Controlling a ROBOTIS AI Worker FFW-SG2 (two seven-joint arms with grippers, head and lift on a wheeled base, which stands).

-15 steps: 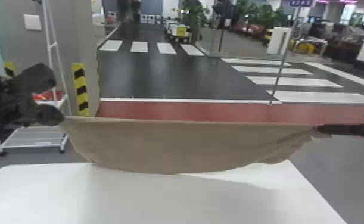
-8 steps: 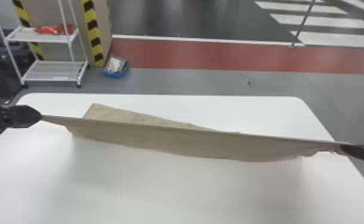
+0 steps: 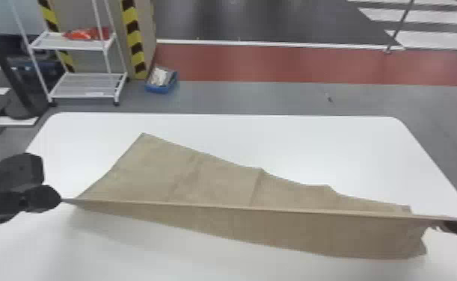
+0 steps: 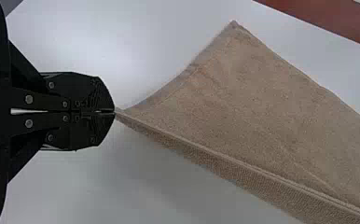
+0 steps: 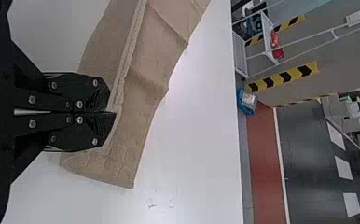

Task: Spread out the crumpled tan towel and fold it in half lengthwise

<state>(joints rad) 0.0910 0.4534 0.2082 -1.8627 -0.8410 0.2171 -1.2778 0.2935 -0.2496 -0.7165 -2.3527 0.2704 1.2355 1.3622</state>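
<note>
Where the white table spreads out, the tan towel crosses it from left to right, its far left part lying on the top, its raised edge taut, a flap hanging on the near side. Beyond, far left, stands a white rack. The left gripper pinches the edge's left end; the right gripper pinches it near the right end. A blue bin sits right of the rack.

Three views onto one table
</note>
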